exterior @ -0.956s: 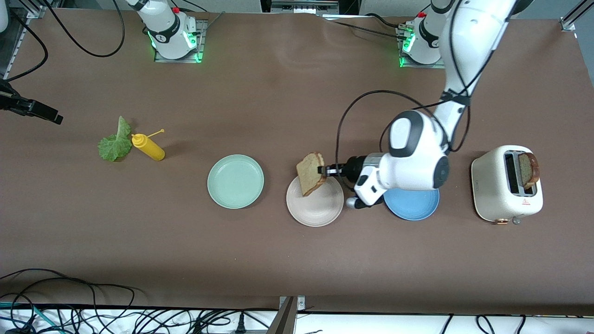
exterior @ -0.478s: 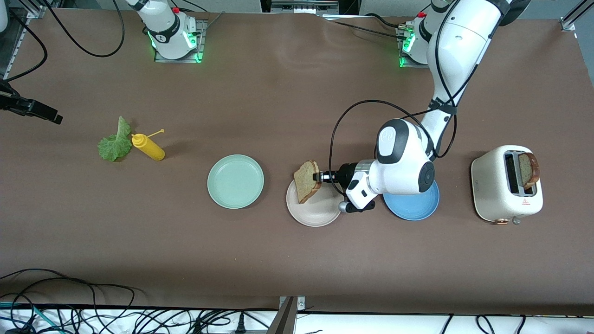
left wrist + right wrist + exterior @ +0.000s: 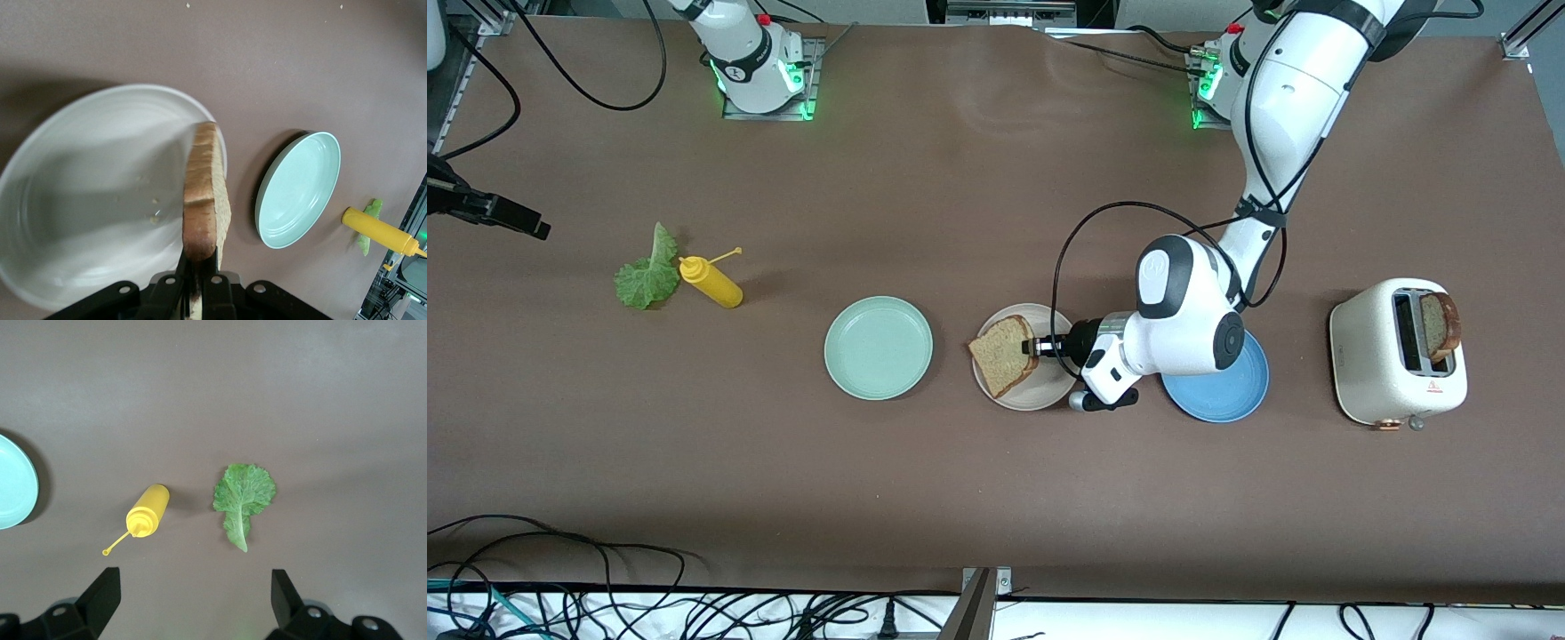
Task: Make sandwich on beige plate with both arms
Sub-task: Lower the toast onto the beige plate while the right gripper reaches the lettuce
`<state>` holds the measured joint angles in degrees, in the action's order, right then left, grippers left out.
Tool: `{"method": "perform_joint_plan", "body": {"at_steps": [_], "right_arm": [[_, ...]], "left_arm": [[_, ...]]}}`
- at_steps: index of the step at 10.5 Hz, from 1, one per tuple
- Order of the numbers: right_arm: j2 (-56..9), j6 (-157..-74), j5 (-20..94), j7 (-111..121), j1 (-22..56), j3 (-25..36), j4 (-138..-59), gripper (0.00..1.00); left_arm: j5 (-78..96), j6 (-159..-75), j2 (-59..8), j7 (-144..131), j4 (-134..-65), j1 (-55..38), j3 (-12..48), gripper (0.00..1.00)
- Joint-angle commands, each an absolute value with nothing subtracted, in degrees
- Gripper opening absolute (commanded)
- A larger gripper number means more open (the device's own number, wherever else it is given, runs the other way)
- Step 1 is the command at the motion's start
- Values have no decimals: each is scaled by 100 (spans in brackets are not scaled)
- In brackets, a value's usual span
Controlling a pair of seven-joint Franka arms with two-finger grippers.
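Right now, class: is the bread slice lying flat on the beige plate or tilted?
Tilted: the bread slice stands on edge over the beige plate, gripped by the left gripper.

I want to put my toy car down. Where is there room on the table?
Bare room: the brown table nearer the front camera than the plates, and between the mint-green plate and mustard bottle. Crowded: the beige plate, where the left claw holds bread, beside the blue plate and toaster.

Lettuce and mustard bottle on the table

A green lettuce leaf [image 3: 243, 500] lies just beside a yellow squeeze bottle [image 3: 147, 511], apart; the right tool's [image 3: 195, 603] fingers [image 3: 100, 598] spread wide above them.
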<state>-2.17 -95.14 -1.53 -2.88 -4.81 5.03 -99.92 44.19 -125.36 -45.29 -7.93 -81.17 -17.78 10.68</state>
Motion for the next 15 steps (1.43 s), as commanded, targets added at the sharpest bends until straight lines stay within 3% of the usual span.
{"method": "perform_joint_plan", "body": {"at_steps": [1, 5, 10, 15], "right_arm": [[-534, -9439, -70, -176, -466, 519, -9932, 100], [-1387, -9579, -114, -220, -475, 536, -10028, 100], [-1406, -11344, -246, -290, -483, 615, -11730, 100], [-1941, -11715, -369, -281, -483, 1054, -12155, 100]], "left_arm": [[4632, -12560, -4693, -624, -7901, -1828, 1011, 0], [4632, -12560, -4781, -492, -7919, -1775, 949, 0], [4623, -12516, -4825, -439, -7936, -1688, 861, 0], [4623, -12516, -4878, -431, -7928, -1687, 861, 0]]}}
